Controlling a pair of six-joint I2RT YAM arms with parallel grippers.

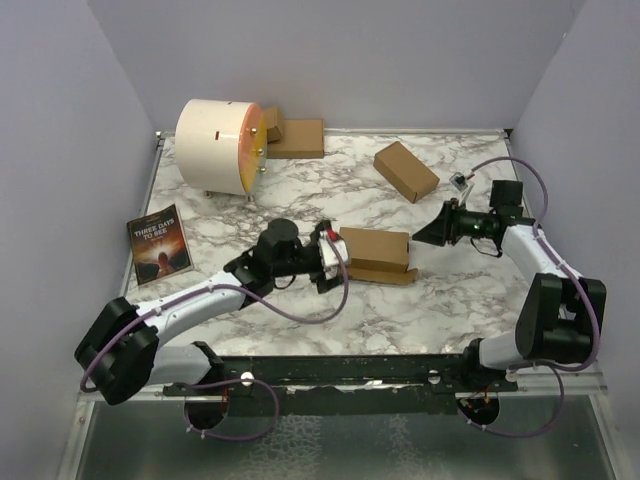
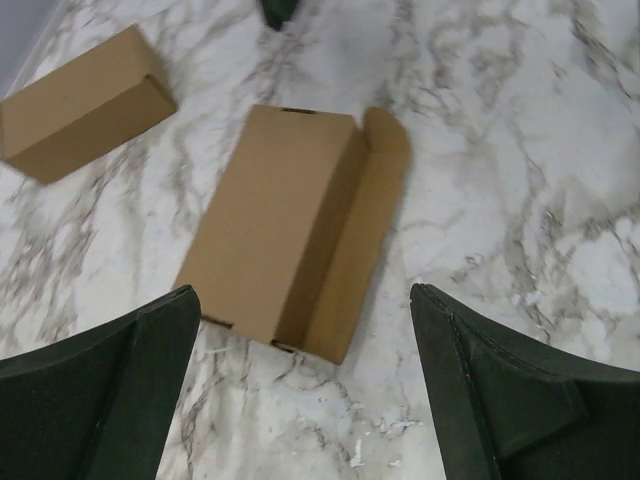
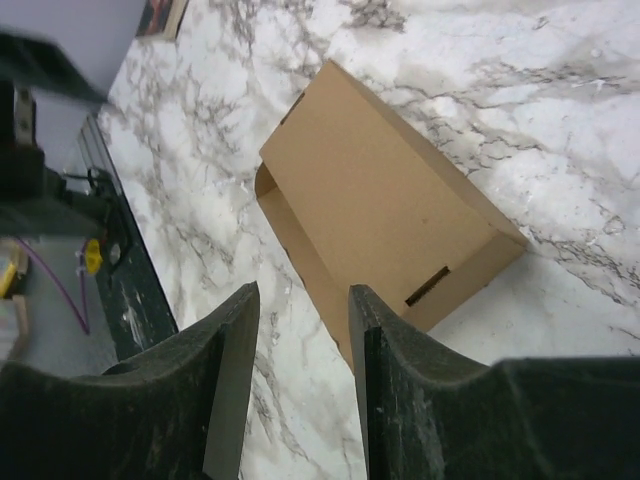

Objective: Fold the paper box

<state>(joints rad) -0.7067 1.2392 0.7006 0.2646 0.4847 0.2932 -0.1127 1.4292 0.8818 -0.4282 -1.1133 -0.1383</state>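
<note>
The paper box [image 1: 375, 253] lies in the middle of the marble table as a small brown oblong carton. One long flap [image 2: 362, 240] is still spread flat along its near side. My left gripper [image 1: 328, 258] sits just off the box's left end, jaws wide open and empty. In the left wrist view the left gripper [image 2: 303, 290] frames the box [image 2: 280, 215] from a short way off. My right gripper [image 1: 420, 233] points at the box's right end. In the right wrist view the right gripper [image 3: 303, 292] is open and holds nothing, with the box [image 3: 385, 205] just beyond its fingertips.
A twin brown carton [image 1: 406, 170] lies at the back right. A white drum with an orange face [image 1: 220, 146] stands at the back left, with small cardboard pieces [image 1: 297, 137] beside it. A dark book [image 1: 158, 243] lies at the left edge.
</note>
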